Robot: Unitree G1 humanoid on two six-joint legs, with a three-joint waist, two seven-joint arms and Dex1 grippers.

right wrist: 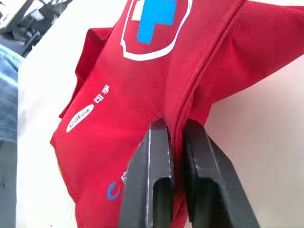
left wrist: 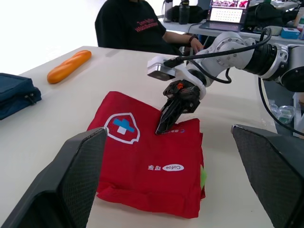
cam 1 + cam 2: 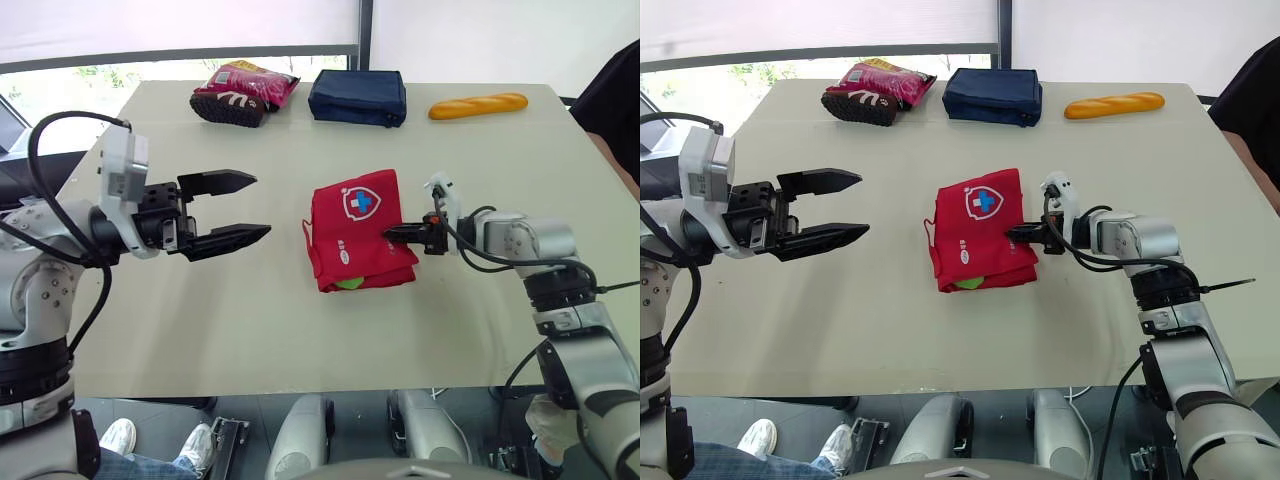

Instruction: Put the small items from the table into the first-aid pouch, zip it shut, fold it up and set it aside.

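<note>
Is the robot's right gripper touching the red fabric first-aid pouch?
Touching. The right wrist view shows the right gripper pinching an edge of the red fabric first-aid pouch.

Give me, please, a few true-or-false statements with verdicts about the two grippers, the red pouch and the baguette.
1. The right gripper has its jaws shut on an edge of the red pouch. True.
2. The left gripper has its jaws shut. False: they stand open, apart from the pouch.
3. The baguette lies on the red pouch. False: it lies at the far edge of the table, right of the navy bag.
4. The red pouch bears a shield with a blue cross. True.
</note>
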